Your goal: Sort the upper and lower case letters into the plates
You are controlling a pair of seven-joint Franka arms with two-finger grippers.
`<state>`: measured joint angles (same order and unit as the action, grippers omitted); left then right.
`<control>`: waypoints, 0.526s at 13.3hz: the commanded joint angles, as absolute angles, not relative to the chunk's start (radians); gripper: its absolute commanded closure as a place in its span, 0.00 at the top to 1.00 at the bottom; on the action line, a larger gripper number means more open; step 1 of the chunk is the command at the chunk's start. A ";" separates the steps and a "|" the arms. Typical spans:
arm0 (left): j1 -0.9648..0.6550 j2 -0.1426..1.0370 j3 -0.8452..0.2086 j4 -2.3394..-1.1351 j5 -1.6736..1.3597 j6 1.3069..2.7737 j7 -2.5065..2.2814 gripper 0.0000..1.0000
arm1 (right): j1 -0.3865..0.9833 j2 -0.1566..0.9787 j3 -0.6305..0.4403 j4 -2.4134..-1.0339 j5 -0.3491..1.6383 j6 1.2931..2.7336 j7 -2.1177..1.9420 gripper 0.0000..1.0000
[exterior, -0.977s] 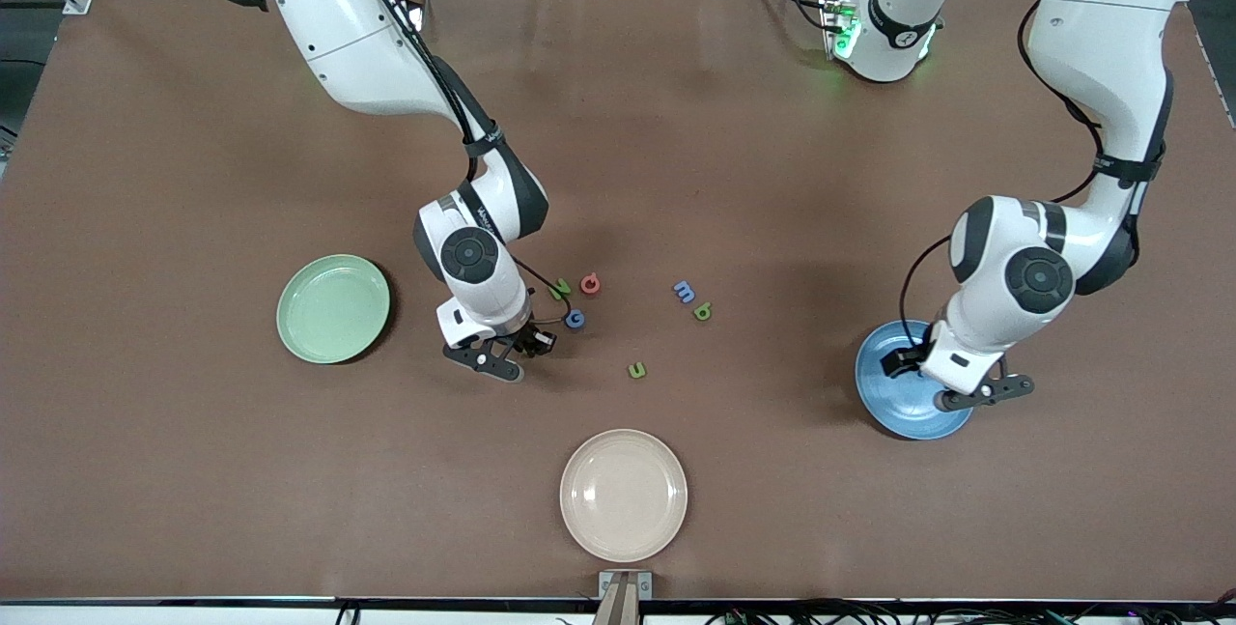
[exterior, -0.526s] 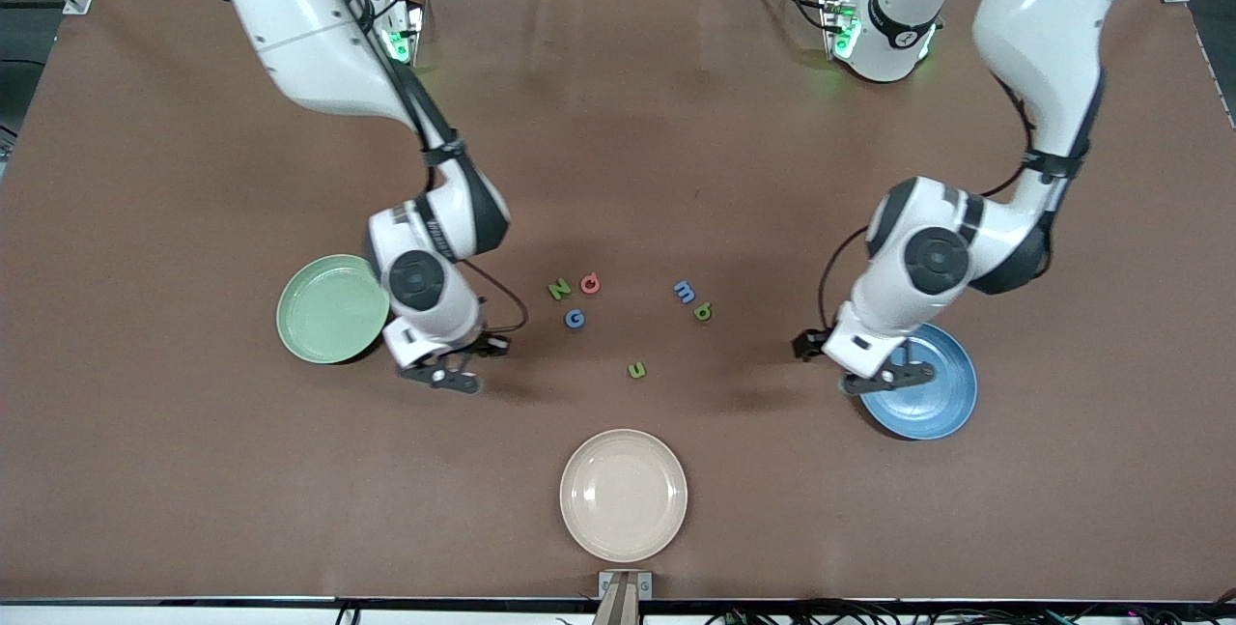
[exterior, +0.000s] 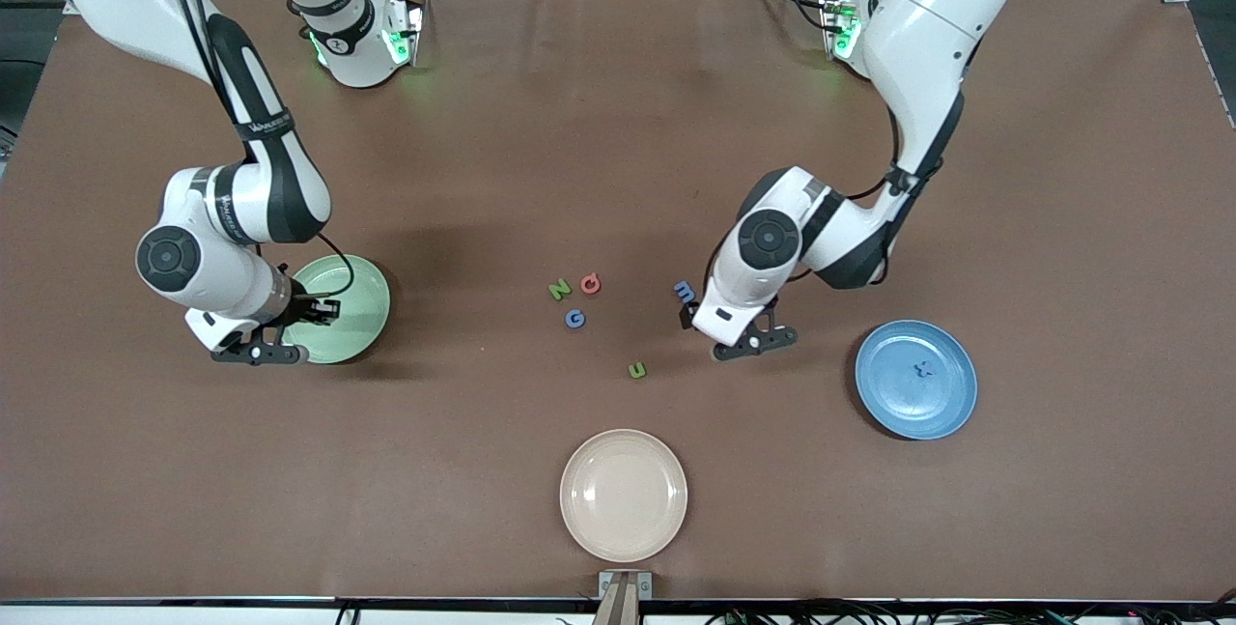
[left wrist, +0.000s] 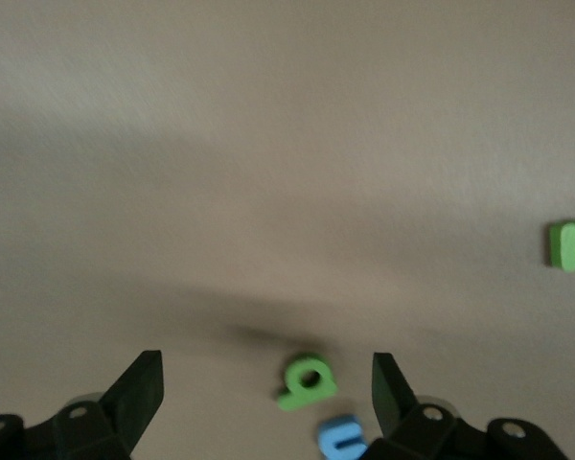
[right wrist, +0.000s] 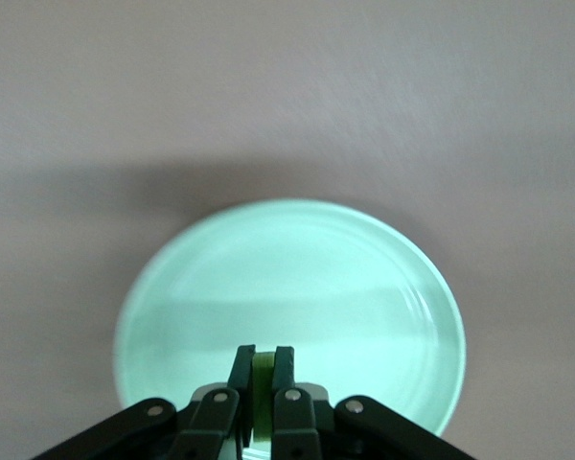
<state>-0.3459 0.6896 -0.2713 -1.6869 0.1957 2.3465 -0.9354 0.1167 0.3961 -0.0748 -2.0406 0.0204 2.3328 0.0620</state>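
the right claw hangs over the mint green plate at the right arm's end of the bench, clamped on a thin green letter that looks ready to be let go into it. toward the middle lie loose letters, and the left claw hovers wide over a green letter b. next it should likely descend and close, then carry that to the blue plate, which already holds a blue letter.

Brown table bears three plates and scattered letters.
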 commanded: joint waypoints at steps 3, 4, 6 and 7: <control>-0.382 0.738 -0.259 -1.663 0.215 2.339 -1.086 0.85 | 0.107 0.351 -0.048 -2.094 0.023 2.349 0.069 1.00; -0.383 0.744 -0.259 -1.661 0.215 2.339 -1.107 0.84 | 0.130 0.351 -0.046 -2.077 0.025 2.341 0.116 1.00; -0.388 0.750 -0.259 -1.663 0.216 2.339 -1.135 0.80 | 0.233 0.360 -0.046 -2.027 0.025 2.338 0.300 1.00; -0.388 0.755 -0.258 -1.663 0.215 2.339 -1.135 0.76 | 0.294 0.373 -0.046 -1.998 0.029 2.344 0.410 1.00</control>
